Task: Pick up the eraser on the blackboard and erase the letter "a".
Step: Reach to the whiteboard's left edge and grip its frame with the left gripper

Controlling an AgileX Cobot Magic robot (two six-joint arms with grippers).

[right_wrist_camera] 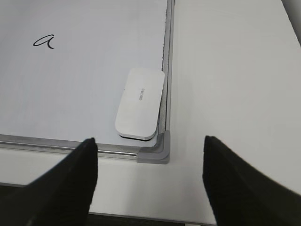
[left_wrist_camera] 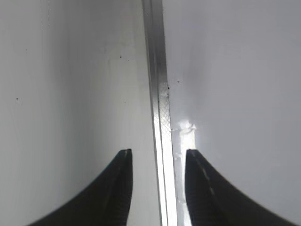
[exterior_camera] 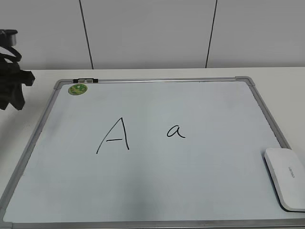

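Observation:
The blackboard (exterior_camera: 157, 191) is a white dry-erase board with a grey frame, lying flat on the table. A small black letter "a" (exterior_camera: 176, 130) is written right of a larger capital "A" (exterior_camera: 114, 136); the "a" also shows in the right wrist view (right_wrist_camera: 43, 42). The white eraser (exterior_camera: 287, 177) lies on the board's near right corner, also seen in the right wrist view (right_wrist_camera: 140, 103). My right gripper (right_wrist_camera: 150, 155) is open and empty, above the table just before that corner. My left gripper (left_wrist_camera: 157, 162) is open and empty, in the air by the board's left frame (left_wrist_camera: 160, 108).
A round green sticker (exterior_camera: 77, 88) and a small clip (exterior_camera: 86, 80) sit at the board's far left corner. The left arm (exterior_camera: 10, 81) hangs at the left edge. The frame's grey corner piece (right_wrist_camera: 157, 151) is beside the eraser. A white panelled wall stands behind.

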